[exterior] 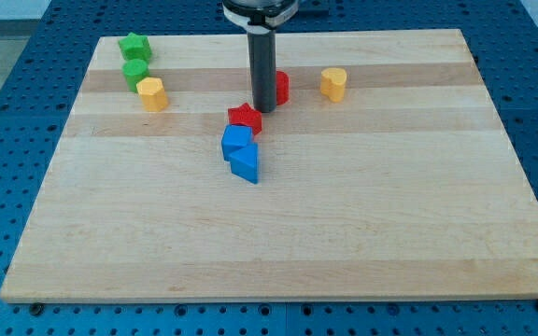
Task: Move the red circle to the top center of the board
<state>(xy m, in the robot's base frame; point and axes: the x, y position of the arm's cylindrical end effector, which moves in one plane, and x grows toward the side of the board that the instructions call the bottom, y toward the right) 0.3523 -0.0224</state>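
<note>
The red circle sits on the wooden board near the top centre, partly hidden behind my rod. My tip touches the board just left of and slightly below the red circle, right against it. A red star lies just below-left of my tip. Two blue blocks sit below the star: a blue cube-like one and a blue triangle-like one, touching each other.
A green star and a green round block stand at the top left, with a yellow block just below them. Another yellow block stands right of the red circle.
</note>
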